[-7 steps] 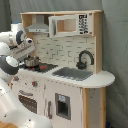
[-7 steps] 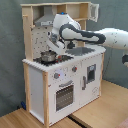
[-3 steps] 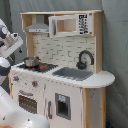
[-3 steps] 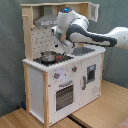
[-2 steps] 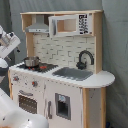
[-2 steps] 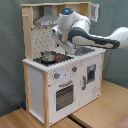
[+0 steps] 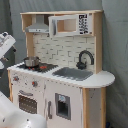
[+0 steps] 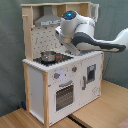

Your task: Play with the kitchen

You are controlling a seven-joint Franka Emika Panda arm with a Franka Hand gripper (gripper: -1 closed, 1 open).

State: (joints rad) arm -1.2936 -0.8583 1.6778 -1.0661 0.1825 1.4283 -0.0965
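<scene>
Kitchen carries no readable writing; a pot sits on its stovetop.

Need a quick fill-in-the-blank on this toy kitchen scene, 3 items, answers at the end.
1. The small metal pot sits on the ____ of the kitchen.
2. The black faucet stands behind the ____.
3. The grey hood hangs directly above the ____.
4. In the second exterior view the oven door is ____.

Answers: stovetop; sink; stovetop; closed
</scene>
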